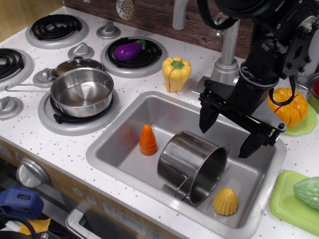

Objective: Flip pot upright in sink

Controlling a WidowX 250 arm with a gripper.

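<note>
The pot (189, 164) is a shiny steel cylinder lying on its side in the sink (124, 132), its mouth facing right and toward the front, with wire loop handles at the rim. My gripper (228, 133) hangs just above the pot's upper right rim, wide open and empty, one black finger (208, 117) to the left and one finger (250, 143) to the right. The fingers do not touch the pot.
An orange toy carrot (147, 140) stands in the sink left of the pot; a yellow corn piece (225, 201) lies at the front right. A steel pan (82, 92) with a long handle sits on the stove. A yellow pepper (176, 73), faucet (227, 50) and orange pumpkin (289, 107) stand behind the sink.
</note>
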